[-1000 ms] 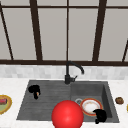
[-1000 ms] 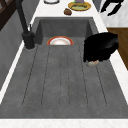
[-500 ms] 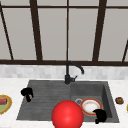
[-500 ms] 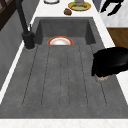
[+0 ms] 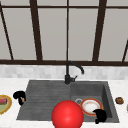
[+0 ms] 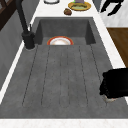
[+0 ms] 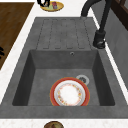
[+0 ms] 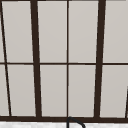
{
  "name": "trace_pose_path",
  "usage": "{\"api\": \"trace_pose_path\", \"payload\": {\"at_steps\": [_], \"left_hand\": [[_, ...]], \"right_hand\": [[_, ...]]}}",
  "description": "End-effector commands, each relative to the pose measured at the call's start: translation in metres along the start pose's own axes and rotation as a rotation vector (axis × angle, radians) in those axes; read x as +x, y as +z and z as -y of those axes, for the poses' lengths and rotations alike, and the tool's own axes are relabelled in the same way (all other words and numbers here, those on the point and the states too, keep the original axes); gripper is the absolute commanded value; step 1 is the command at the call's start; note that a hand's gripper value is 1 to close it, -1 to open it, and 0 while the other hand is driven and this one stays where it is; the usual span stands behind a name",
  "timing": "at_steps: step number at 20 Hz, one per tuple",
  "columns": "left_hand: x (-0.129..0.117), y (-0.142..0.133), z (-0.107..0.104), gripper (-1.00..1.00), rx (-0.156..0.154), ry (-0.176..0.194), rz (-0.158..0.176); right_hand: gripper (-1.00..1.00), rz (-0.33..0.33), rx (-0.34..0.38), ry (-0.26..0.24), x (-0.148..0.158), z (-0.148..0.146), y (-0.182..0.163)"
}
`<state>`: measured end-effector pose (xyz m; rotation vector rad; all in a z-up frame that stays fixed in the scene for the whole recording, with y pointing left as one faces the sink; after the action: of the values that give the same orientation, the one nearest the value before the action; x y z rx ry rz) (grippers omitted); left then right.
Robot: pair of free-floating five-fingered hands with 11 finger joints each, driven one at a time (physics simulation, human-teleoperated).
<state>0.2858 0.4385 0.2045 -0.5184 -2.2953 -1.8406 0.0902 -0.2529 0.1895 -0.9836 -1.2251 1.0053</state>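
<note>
left robot hand (image 5: 19,96) at grey drainboard's (image 5: 42,100) left edge, fingers curled down, maybe on a small orange bit – cannot tell | right robot hand (image 5: 100,115) hovers in front of counter, clear of red-rimmed white plate (image 5: 91,106) in basin, grip cannot tell | plate not lifted yet

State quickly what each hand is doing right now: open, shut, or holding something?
Left hand: over the grey sink's draining board, fingers curled down; a grasp cannot be told.
Right hand: in front of the counter, away from the red-rimmed plate; cannot be told.

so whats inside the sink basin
A red-rimmed plate lies on the basin floor, beside the drain. In the front view, the right hand covers the plate's near edge.
</note>
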Motion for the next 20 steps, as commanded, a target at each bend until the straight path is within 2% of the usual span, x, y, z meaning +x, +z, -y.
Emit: {"api": "trace_pose_path", "payload": {"at_steps": [1,5,11,18,20], "left_hand": [[0.005,0.032,0.004,1.0,-0.009,0.065,-0.02],[0.01,0.064,0.007,1.0,-0.005,0.096,-0.022],[0.018,0.114,0.013,1.0,0.0,0.123,-0.021],[0.021,0.174,0.021,1.0,0.009,0.142,-0.017],[0.018,0.191,0.024,1.0,0.006,0.132,-0.015]], "right_hand": [[0.0,0.0,0.0,0.0,0.0,0.0,0.0],[0.0,0.0,0.0,0.0,0.0,0.0,0.0],[0.0,0.0,0.0,0.0,0.0,0.0,0.0],[0.0,0.0,0.0,0.0,0.0,0.0,0.0],[0.0,0.0,0.0,0.0,0.0,0.0,0.0]]}}
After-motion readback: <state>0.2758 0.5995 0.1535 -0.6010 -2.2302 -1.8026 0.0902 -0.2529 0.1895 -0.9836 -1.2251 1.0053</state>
